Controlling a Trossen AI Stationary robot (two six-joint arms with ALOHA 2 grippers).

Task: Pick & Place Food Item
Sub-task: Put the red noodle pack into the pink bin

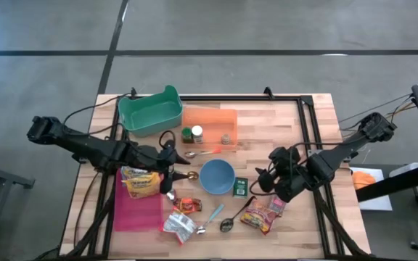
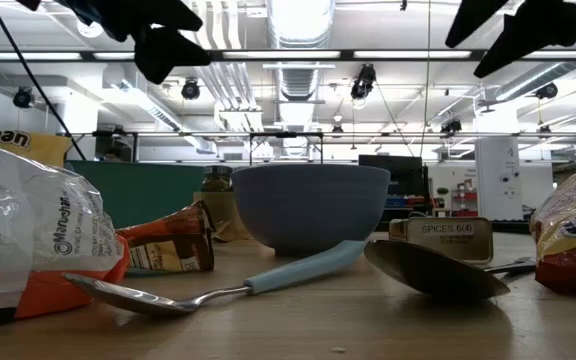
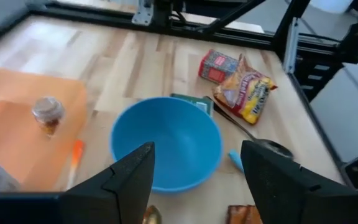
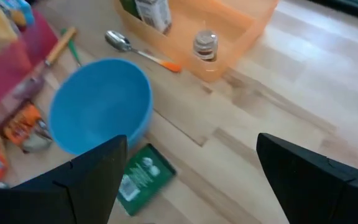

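Both claws are held open and empty, the left gripper (image 1: 171, 168) and right gripper (image 1: 273, 180) flanking the centre-frame bowl (image 1: 216, 176), presumably ahead of a pick.

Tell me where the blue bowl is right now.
In the high view, the blue bowl sits near the table's middle, just in front of the orange tray, with a small green packet at its right.

A yellow-red snack bag (image 1: 257, 216) lies flat near my desk's front edge; another yellow bag (image 1: 139, 181) rests on the pink tray (image 1: 138, 212).
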